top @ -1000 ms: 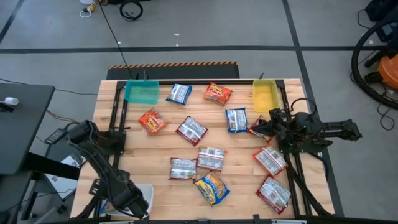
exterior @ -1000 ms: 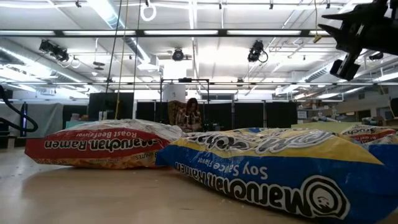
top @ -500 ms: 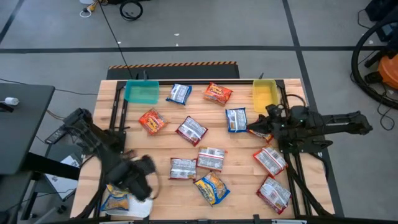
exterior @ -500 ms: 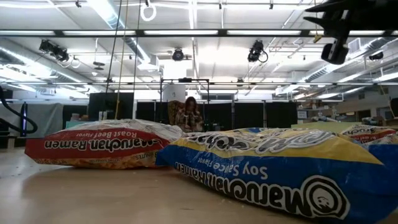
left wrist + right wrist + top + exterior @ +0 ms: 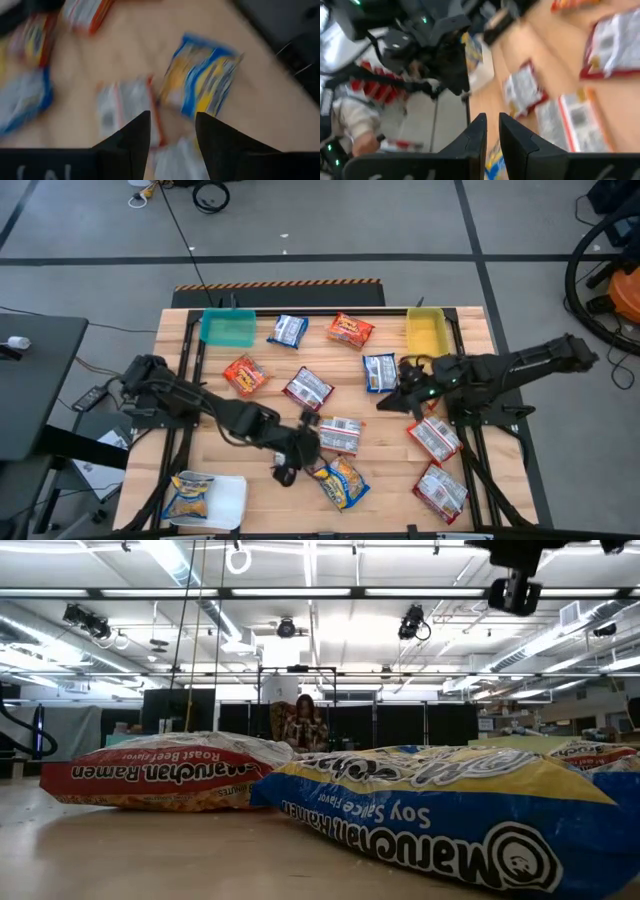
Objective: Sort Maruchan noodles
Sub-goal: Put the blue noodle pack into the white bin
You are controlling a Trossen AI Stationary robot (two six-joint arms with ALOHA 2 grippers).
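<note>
Several Maruchan noodles packets lie flat on the wooden table: orange ones [image 5: 245, 374] [image 5: 350, 330], blue ones [image 5: 288, 330] [image 5: 380, 372], red-and-white ones [image 5: 308, 388] [image 5: 340, 434] [image 5: 435, 437] and a blue-and-yellow one [image 5: 340, 483]. Another blue-and-yellow packet [image 5: 188, 495] lies in the white tray [image 5: 228, 502] at the near left corner. My left gripper [image 5: 300, 452] [image 5: 172, 130] hangs open over the table's middle, above a red-and-white packet [image 5: 125, 110], with nothing between its fingers. My right gripper [image 5: 388, 402] [image 5: 493, 132] hovers right of the middle, its fingers a narrow gap apart and empty.
A teal tray [image 5: 228, 328] stands at the far left and a yellow tray [image 5: 425, 332] at the far right of the table. A red-and-white packet [image 5: 440, 488] lies near the near right corner. A person [image 5: 300, 725] shows far off in the room.
My left gripper has swung from over the white tray at the near left corner toward the table's middle, rolling as it went. The blue-and-yellow packet it had covered now shows lying in that tray. My right gripper has risen and moved toward the table's left.
</note>
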